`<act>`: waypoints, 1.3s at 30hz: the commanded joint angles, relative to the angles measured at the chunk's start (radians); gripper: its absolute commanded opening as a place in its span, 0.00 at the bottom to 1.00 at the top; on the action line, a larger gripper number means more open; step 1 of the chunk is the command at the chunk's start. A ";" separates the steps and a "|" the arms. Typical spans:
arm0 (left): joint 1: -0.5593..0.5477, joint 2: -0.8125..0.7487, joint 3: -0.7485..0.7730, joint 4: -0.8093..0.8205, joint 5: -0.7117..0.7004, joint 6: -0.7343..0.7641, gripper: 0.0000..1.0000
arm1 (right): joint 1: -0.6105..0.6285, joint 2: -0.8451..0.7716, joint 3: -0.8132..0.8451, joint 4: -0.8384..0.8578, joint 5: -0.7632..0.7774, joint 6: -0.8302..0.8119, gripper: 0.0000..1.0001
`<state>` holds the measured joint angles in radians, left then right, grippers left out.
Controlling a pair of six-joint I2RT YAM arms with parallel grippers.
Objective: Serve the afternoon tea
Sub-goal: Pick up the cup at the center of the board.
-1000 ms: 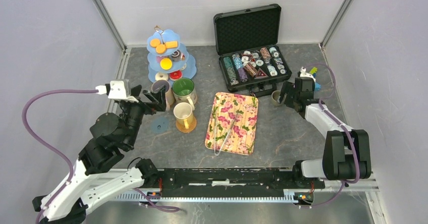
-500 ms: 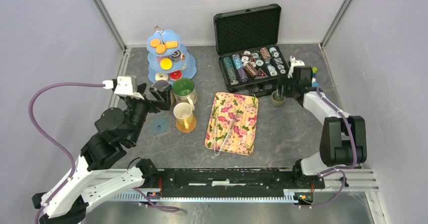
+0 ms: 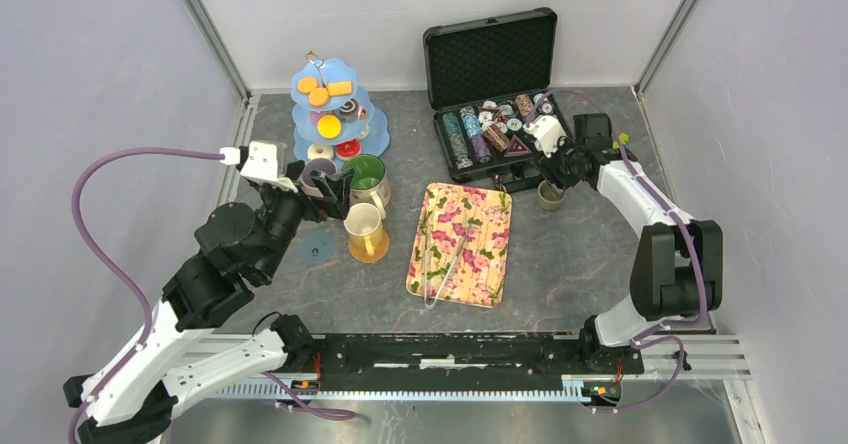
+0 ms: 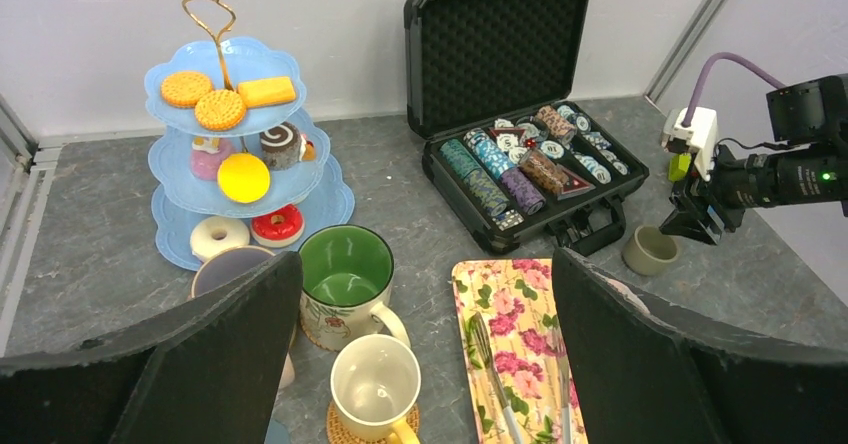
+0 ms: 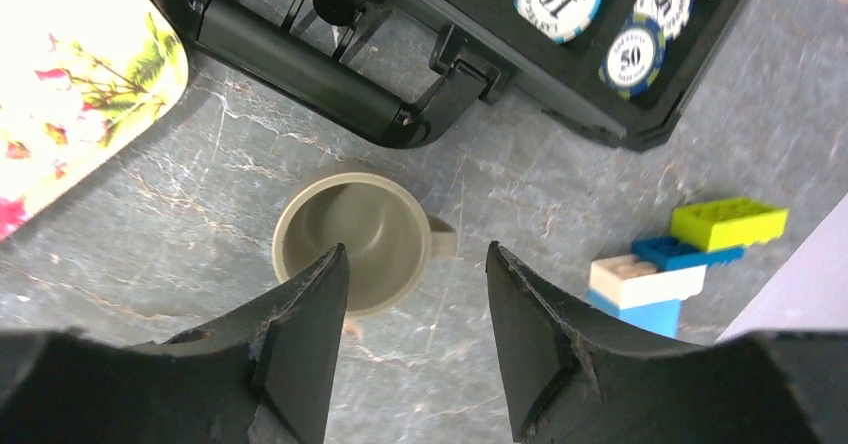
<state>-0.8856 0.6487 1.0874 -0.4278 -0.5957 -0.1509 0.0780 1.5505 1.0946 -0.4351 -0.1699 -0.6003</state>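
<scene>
A blue three-tier stand holds biscuits, swirl cakes and donuts; it also shows in the left wrist view. In front of it stand a green-lined mug, a lilac mug and a yellow mug on a woven coaster. My left gripper is open and empty above these mugs. My right gripper is open and empty just above a small beige cup, which stands by the case; one finger overlaps its rim.
An open black case of poker chips stands at the back right. A floral tray with metal tongs lies mid-table. Coloured building blocks lie right of the small cup. A blue disc lies left of the yellow mug.
My right gripper has turned sharply and now points down over the small beige cup. My left arm has barely moved.
</scene>
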 commanded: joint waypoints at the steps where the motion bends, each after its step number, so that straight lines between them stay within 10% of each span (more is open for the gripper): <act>1: 0.004 -0.013 0.020 -0.003 -0.005 0.015 1.00 | 0.002 0.059 0.079 -0.056 -0.060 -0.279 0.59; 15: 0.004 -0.006 0.019 -0.009 -0.039 -0.020 1.00 | 0.011 0.210 0.120 -0.091 -0.108 -0.419 0.48; 22: 0.004 0.002 0.026 -0.020 -0.029 -0.037 1.00 | 0.019 0.231 0.104 -0.055 -0.088 -0.333 0.21; 28: 0.004 0.026 0.032 -0.021 0.001 -0.046 1.00 | 0.023 0.105 0.013 -0.011 -0.026 -0.128 0.00; 39: 0.004 0.173 0.060 -0.025 0.088 -0.168 1.00 | 0.301 -0.316 -0.112 0.251 0.340 0.463 0.00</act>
<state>-0.8856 0.7761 1.1053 -0.4599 -0.5621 -0.2131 0.2527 1.3319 0.9657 -0.3592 0.0128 -0.4347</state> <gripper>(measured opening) 0.997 0.022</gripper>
